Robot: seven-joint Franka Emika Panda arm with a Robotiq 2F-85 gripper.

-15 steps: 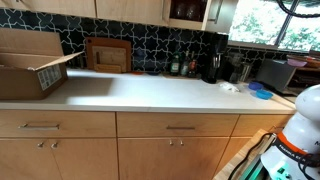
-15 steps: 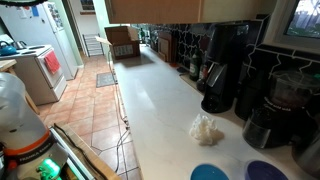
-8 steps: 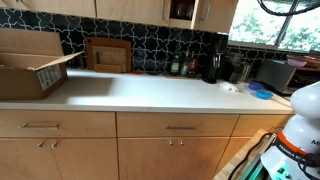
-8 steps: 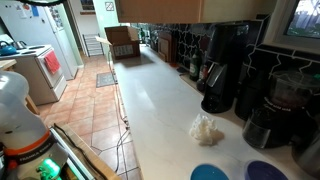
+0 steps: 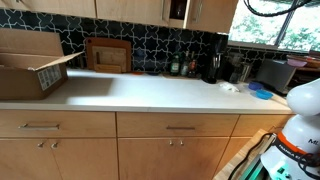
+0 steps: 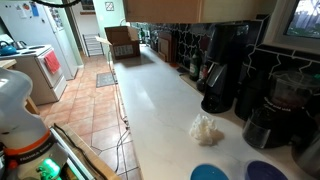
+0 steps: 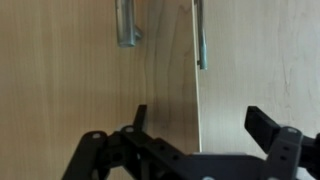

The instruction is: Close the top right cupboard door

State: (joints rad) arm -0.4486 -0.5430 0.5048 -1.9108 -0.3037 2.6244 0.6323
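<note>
- The plain, light tan wooden top right cupboard door (image 5: 212, 12) is standing slightly ajar high above the pale worktop (image 5: 150, 92), leaving a narrow dark gap beside it.
- In the wrist view, the black end effector (image 7: 200, 135) is facing tan wood close up, jaws spread wide and holding nothing.
- Two grey metal vertical bars (image 7: 125, 25) are showing above it.

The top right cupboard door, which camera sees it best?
In an exterior view the top right cupboard door shows best, beside a dark opening, though cut off at the top. The wrist view shows close-up wood with a vertical edge. In an exterior view only a wooden cabinet strip shows.
</note>
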